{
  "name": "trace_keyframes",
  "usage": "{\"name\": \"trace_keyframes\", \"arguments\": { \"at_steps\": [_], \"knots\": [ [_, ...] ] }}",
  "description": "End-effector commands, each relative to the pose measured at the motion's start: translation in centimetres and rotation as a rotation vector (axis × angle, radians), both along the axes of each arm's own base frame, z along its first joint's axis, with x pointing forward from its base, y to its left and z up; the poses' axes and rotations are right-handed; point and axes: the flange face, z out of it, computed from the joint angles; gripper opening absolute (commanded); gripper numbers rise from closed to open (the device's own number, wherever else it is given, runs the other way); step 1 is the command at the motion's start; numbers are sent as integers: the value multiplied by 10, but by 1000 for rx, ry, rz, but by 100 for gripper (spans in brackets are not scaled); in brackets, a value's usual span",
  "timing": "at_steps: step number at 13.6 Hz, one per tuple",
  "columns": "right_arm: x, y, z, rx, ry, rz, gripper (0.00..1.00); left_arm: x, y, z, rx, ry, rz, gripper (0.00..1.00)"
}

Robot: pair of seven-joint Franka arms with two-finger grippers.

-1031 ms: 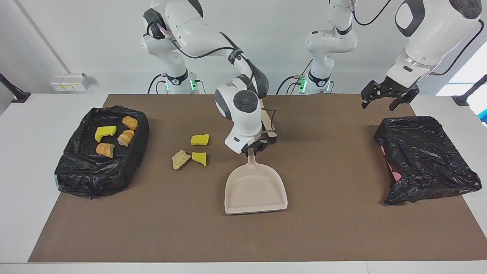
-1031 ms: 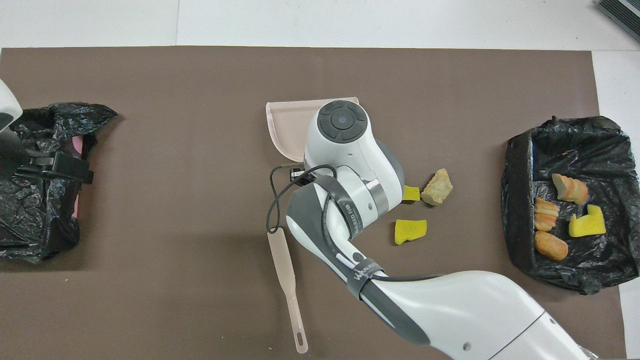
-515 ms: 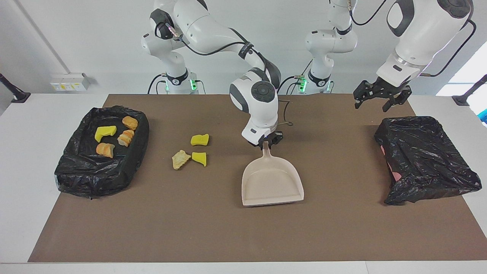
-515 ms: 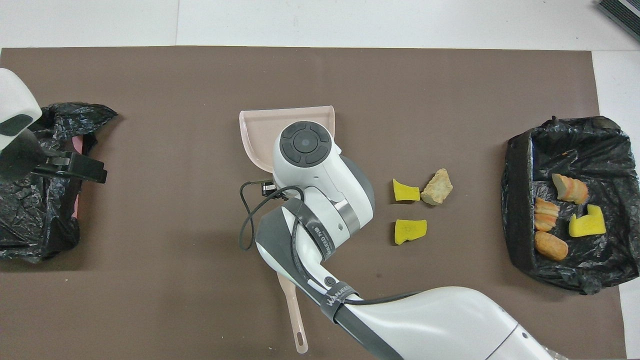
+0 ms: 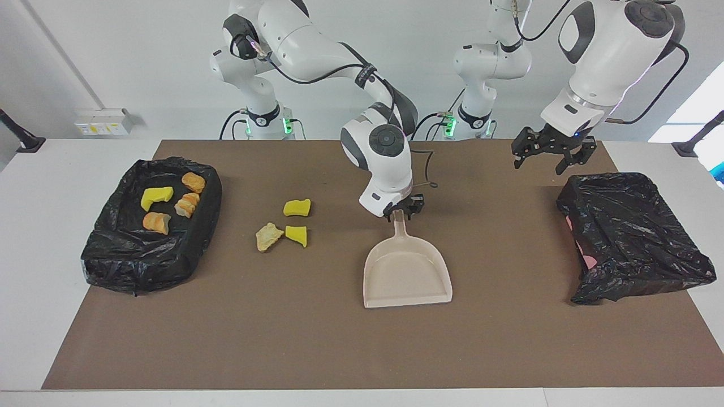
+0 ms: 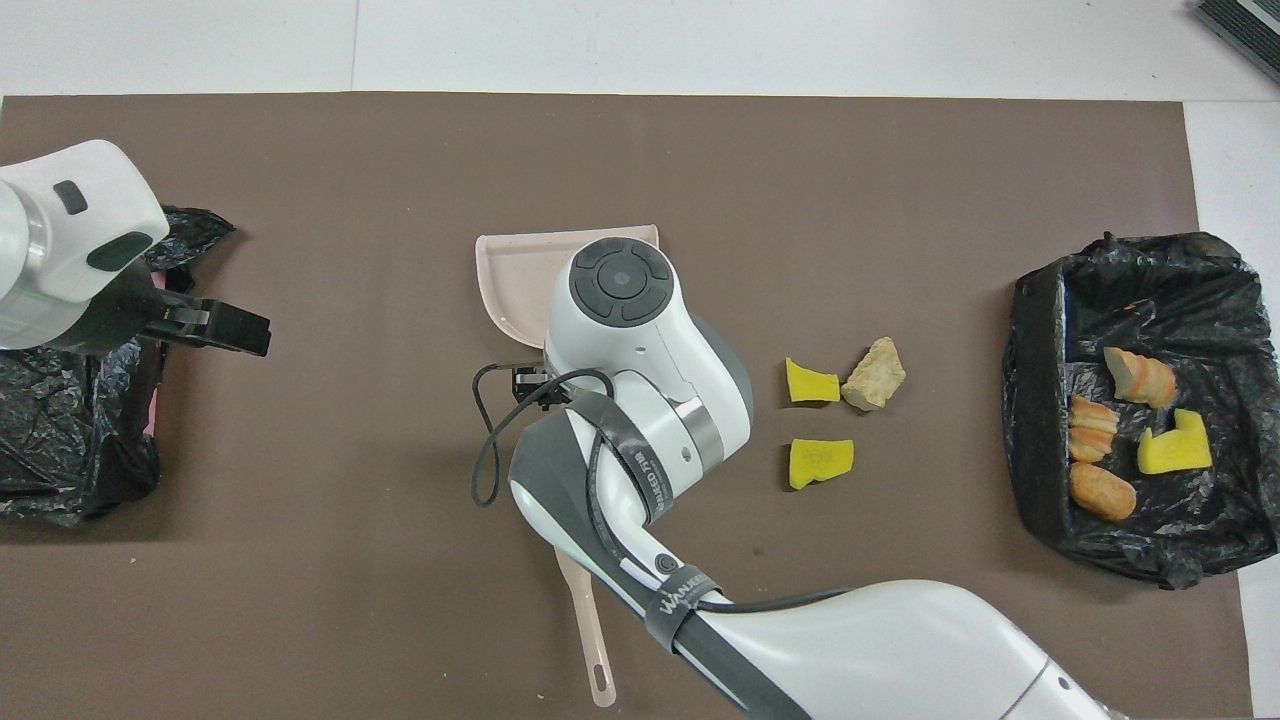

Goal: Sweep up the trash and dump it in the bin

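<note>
Lying loose on the surface (image 5: 509, 339), two yellow sponge chunks (image 5: 297, 207) and one pale beige lump (image 5: 268, 236) sit toward the right arm's end from the right end effector (image 5: 403, 208). Four more scraps (image 5: 169, 206) are in the black-lined bin (image 5: 107, 249). Since one second ago, the dustpan (image 5: 407, 277) has shifted toward the left arm's end. The right end effector is at the dustpan's handle; its grip state cannot be told. The left end effector (image 5: 546, 157), wide open and empty, hovers beside the second bin (image 5: 633, 237).
</note>
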Motion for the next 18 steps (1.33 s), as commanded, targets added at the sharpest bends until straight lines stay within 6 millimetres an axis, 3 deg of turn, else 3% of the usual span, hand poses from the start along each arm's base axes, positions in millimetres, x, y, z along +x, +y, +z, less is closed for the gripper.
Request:
{"name": "trace_keyframes", "arguments": {
  "at_steps": [1, 3, 5, 8, 9, 10, 12, 14, 15, 18],
  "knots": [
    [-45, -29, 46, -19, -8, 54, 100, 5, -7, -9, 2, -18, -1, 100],
    [-91, -49, 65, -31, -2, 122, 100, 16, -17, -19, -9, -38, 6, 100],
    [-141, -47, 60, -59, 10, 189, 100, 29, -35, -35, -11, -36, 41, 100],
    [-198, -50, 42, -70, -15, 278, 100, 40, -99, -75, -13, -56, 75, 100],
    [-217, -41, 30, -70, -22, 314, 100, 43, -118, -93, -10, -53, 83, 100],
    [-229, -31, 20, -65, -33, 332, 100, 40, -148, -112, -3, -49, 69, 100],
    [-231, -16, -1, -54, -43, 343, 100, 37, -180, -140, -9, -58, 116, 100],
    [-243, 7, -30, -38, -58, 354, 100, 19, -213, -165, -5, -45, 100, 100],
    [-246, 12, -39, -35, -60, 359, 100, 12, -224, -184, 5, -28, 85, 100],
    [-246, 13, -40, -37, -62, 358, 100, -18, -247, -213, 14, -12, 36, 100]
  ]
}}
